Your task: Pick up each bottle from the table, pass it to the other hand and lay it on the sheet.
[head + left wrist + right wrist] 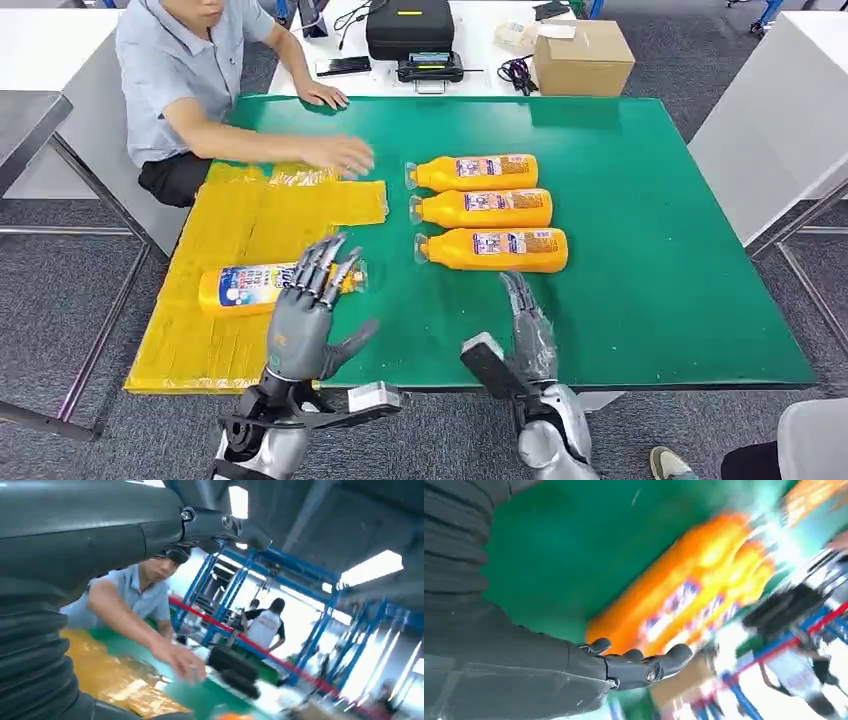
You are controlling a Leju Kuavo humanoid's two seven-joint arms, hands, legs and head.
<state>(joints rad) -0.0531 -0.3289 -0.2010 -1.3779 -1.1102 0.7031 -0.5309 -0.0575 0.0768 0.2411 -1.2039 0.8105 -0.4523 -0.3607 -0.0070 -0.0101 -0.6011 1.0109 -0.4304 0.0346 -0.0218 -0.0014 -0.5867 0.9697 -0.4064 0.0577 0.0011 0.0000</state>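
Note:
Three orange bottles lie side by side on the green table point(650, 200): the far one point(475, 172), the middle one point(483, 208) and the near one point(495, 250), which appears blurred in the right wrist view point(674, 590). A fourth bottle point(240, 288) lies on the yellow sheet point(250, 220) at the left. My left hand point(305, 315) is raised just in front of that bottle, fingers spread, holding nothing. My right hand point(525, 325) is open near the table's front edge, short of the nearest bottle.
A person in a grey shirt point(180, 60) sits at the far left and reaches a hand point(340, 155) over the sheet's far end. A cardboard box point(583, 58) and a black case point(410, 28) stand on the white table behind.

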